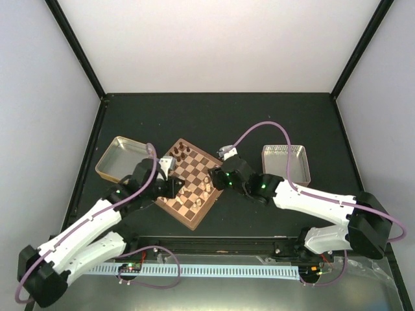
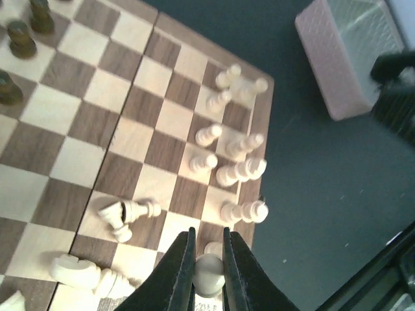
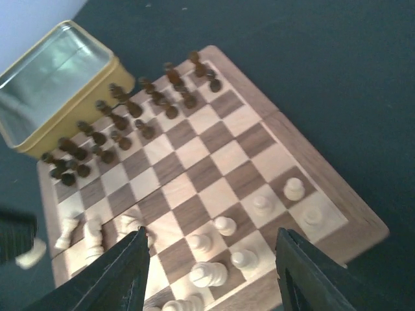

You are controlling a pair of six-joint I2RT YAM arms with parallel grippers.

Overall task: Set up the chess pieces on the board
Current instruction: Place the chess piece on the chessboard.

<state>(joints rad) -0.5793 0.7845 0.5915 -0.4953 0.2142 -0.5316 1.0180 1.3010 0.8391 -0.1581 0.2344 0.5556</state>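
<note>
Left wrist view: left fingers (image 2: 180,275) pinch a pale piece (image 2: 209,275) upright, presumably for placing (toppled pieces (image 2: 126,214) lie nearby); right fingers (image 3: 126,272) gape empty over the board (image 3: 269,139).

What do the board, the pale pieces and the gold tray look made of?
The board looks wooden: visible grain, satin sheen. The pale pieces are probably light wood, smooth and matte, maybe plastic. The gold tray looks metal: reflective inside.

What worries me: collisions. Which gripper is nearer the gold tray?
Left. The left gripper is at the board's left side, toward the gold tray; the right gripper is over its right side.
</note>
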